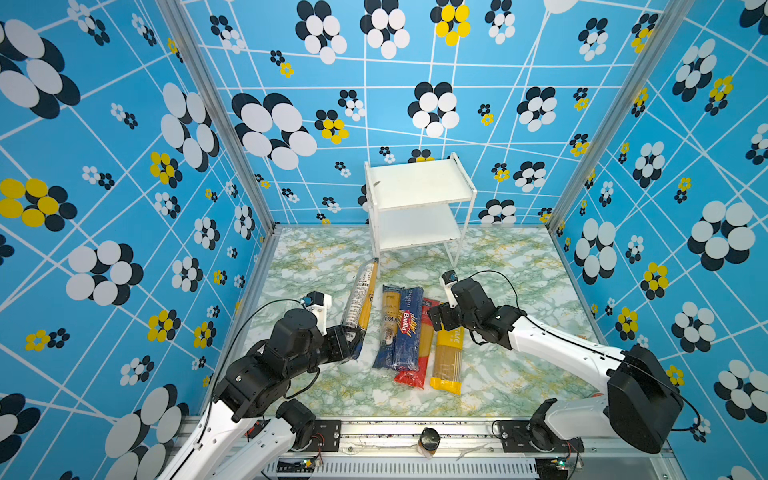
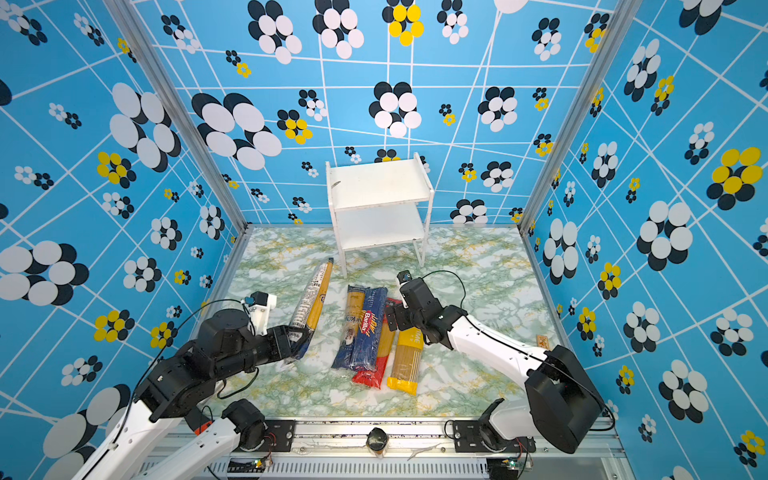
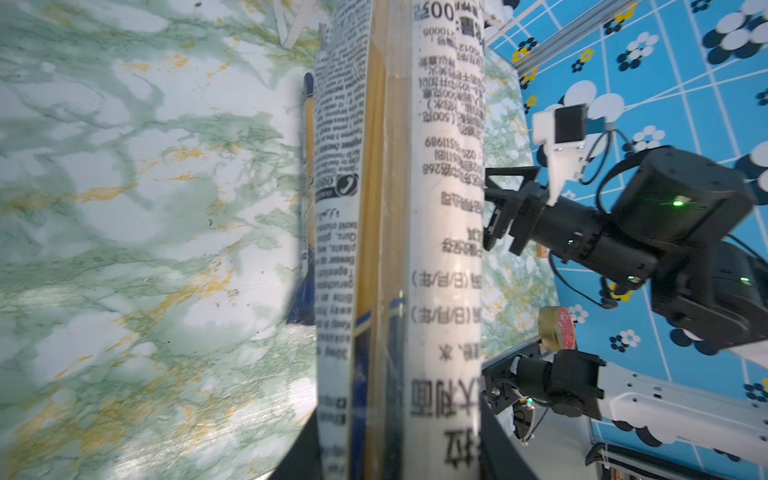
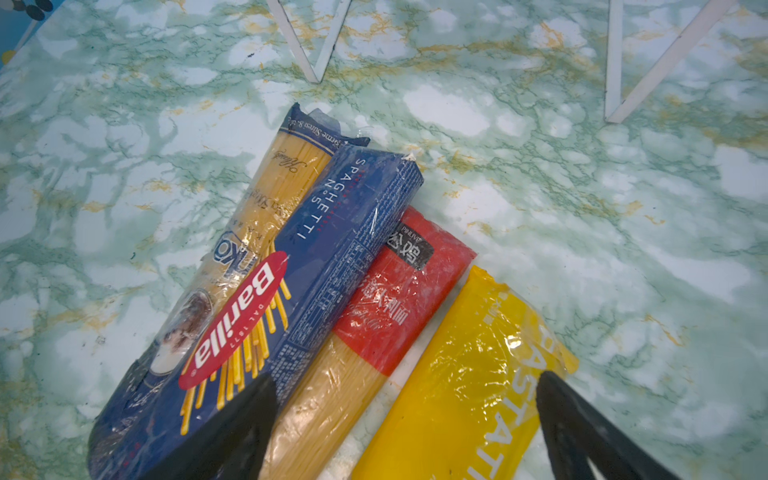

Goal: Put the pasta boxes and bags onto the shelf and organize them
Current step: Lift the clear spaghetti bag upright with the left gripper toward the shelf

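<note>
1. One tin (image 1: 429, 441) stands on the near rail at six o'clock.
2. There are two arms. The left arm comes in from seven o'clock with its elbow bent and raised. The left gripper (image 1: 352, 338) is clamped on the near end of a printed bag (image 1: 360, 299) of spaghetti.
3. That bag lies at nine o'clock of the other packs. Its far end points to twelve o'clock, near the shelf's front leg. Whether it rests on the table (image 1: 519, 374) cannot be told.
4. The right arm reaches in from four o'clock, its forearm low. The right gripper (image 1: 436, 318) hovers over the packs with its jaws spread wide, and its fingers (image 4: 232, 432) hold nothing.
5. Four packs lie side by side mid-table: a clear bag (image 1: 388, 320), a Barilla pack (image 1: 405, 332) partly on top of it, a red-ended bag (image 1: 417, 365) and a yellow-ended bag (image 1: 446, 361). Counting the held one, that makes five.
6. One shelf (image 1: 415, 183) with two white boards stands at twelve o'clock, by the far wall.
</note>
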Robot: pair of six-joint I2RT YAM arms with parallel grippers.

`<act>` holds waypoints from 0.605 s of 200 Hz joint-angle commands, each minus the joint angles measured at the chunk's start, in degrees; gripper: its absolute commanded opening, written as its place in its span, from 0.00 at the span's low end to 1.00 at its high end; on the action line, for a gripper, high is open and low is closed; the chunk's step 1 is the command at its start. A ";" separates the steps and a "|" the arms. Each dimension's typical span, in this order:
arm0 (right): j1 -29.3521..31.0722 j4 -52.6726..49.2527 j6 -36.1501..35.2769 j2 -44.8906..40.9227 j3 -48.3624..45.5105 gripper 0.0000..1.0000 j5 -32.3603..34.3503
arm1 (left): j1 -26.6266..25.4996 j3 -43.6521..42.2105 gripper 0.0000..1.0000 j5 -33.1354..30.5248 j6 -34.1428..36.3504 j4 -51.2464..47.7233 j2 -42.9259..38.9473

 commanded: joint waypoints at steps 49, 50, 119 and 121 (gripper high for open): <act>0.39 -3.10 0.02 1.85 3.34 0.99 0.98 | 0.23 18.15 0.00 9.65 4.94 21.82 6.03; 0.39 -3.15 0.04 1.90 3.35 0.99 0.98 | 0.21 18.38 0.00 9.78 4.94 21.98 6.20; 0.40 -5.07 -0.55 1.64 3.88 0.99 2.61 | 0.18 31.84 0.00 3.21 11.69 36.30 22.68; 0.40 -5.10 -0.51 1.61 3.88 0.99 2.70 | 0.18 32.10 0.00 2.76 11.81 36.80 23.15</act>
